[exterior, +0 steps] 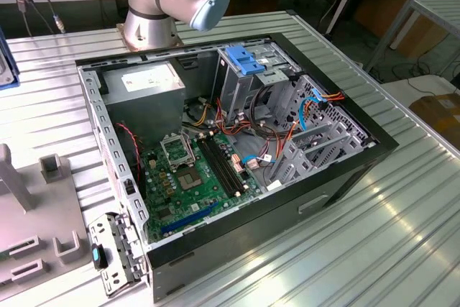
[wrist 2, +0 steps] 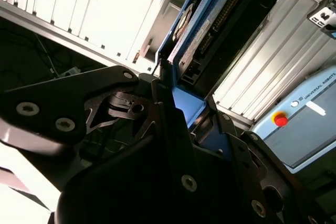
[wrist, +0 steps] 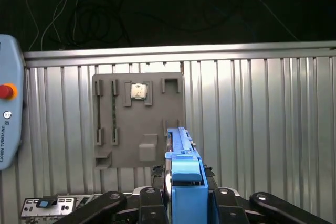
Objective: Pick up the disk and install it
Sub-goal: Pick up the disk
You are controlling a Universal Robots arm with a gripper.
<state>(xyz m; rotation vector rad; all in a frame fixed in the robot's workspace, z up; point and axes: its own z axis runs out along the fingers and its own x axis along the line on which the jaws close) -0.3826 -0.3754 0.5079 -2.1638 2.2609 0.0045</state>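
Gripper (wrist: pixel 185 195) is clenched on the disk (wrist: pixel 178 145). In the first wrist view you have a finger (wrist: pixel 153 203) on each side of the blue carrier, both touching it. The disk stands edge-on between them and is held off the table (wrist: pixel 262 129).

Second wrist view: the disk runs slantwise out of the grasp, with its blue rail along one edge and a dark face with a connector strip on the other side.

Below the disk in the first wrist view you see a grey plate (wrist: pixel 157 114) lying on the ribbed table, with a small chip (wrist: pixel 138 91) seated in one of its pockets. A pendant (wrist: pixel 10 124) with a red button sits beside the plate.

Exterior view: the open case (exterior: pixel 287 213) lies on its side on the table, board (exterior: pixel 194 177) exposed. The cage (exterior: pixel 241 88) is at the far end near the arm's base (exterior: pixel 147 5), with a blue bracket (exterior: pixel 243 59) on top.
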